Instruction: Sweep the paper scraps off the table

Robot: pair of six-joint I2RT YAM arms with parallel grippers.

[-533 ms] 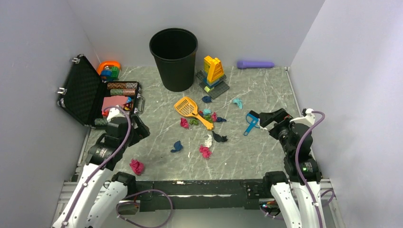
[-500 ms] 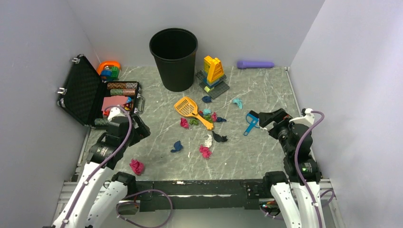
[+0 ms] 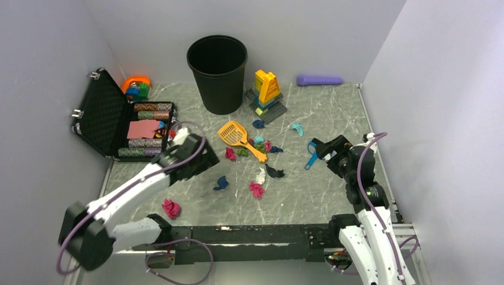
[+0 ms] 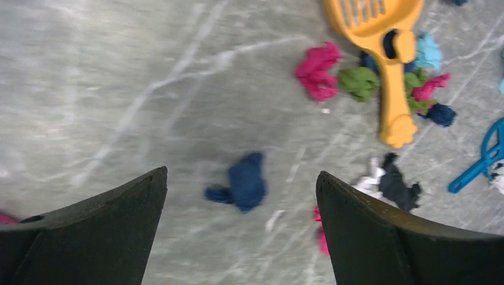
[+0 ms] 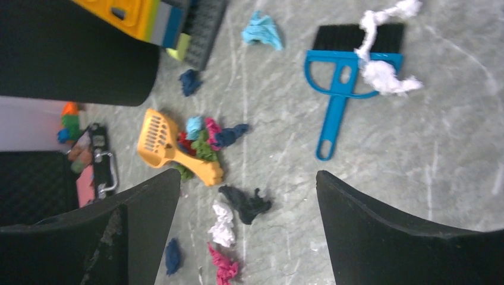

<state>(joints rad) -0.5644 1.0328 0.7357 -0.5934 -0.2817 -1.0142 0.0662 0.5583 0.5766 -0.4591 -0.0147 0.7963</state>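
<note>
No text, label, brand, number or sign can be read on anything in the three views of this moment.

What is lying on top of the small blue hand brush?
A white paper scrap lies across the blue hand brush, over its black bristles and one corner of its frame. The parts beneath the scrap are covered and cannot be seen.

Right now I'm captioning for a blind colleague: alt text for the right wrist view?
A blue hand brush lies on the table beyond the open right gripper, a white scrap across its head. Left of it, coloured scraps cluster beside an orange scoop.
</note>
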